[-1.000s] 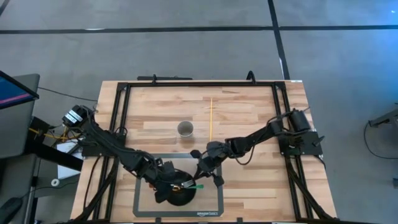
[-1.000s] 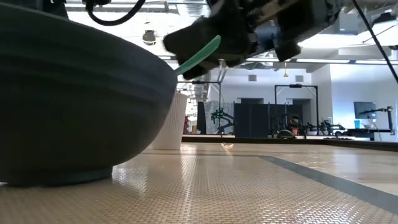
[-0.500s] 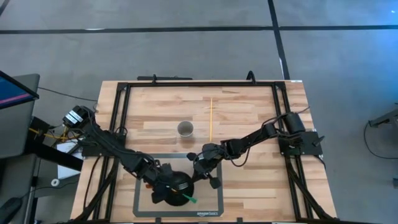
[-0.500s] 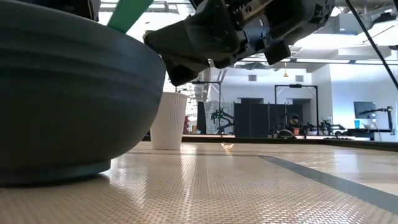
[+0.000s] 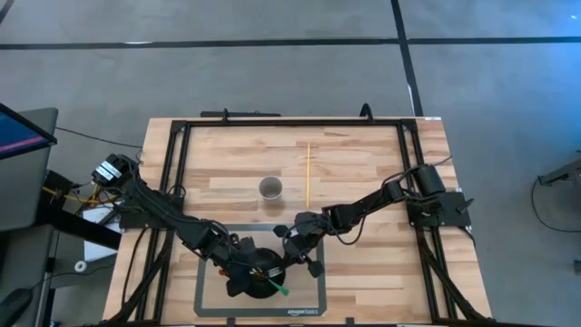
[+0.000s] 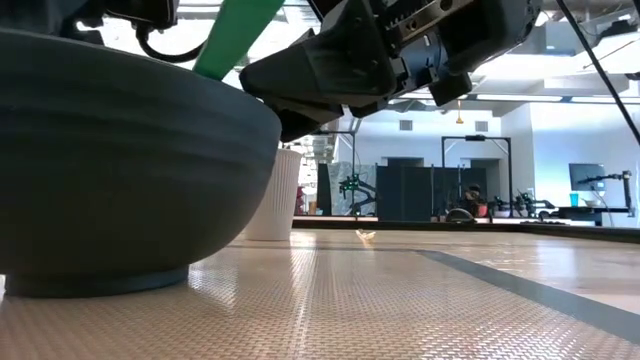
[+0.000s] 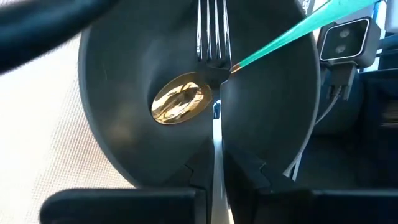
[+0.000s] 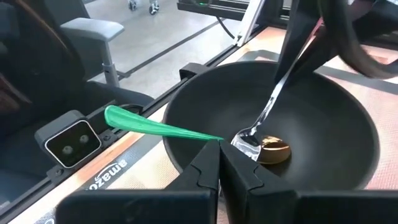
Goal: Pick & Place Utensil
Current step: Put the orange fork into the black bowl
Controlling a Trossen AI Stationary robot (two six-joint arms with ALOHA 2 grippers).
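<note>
wooden table point(image 5: 363, 154), white cup point(image 5: 270, 188) beyond black bowl point(image 5: 265, 266)

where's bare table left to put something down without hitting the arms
The bare wooden tabletop beyond the white ribbed paper cup and thin yellow stick is free, as is the near right corner. It is crowded at the dark round bowl on the grey mat, where the left gripper holding a silver fork meets the right gripper.

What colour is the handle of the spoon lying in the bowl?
Green spoon handle, clearest in the right wrist view; its head is gold.
</note>
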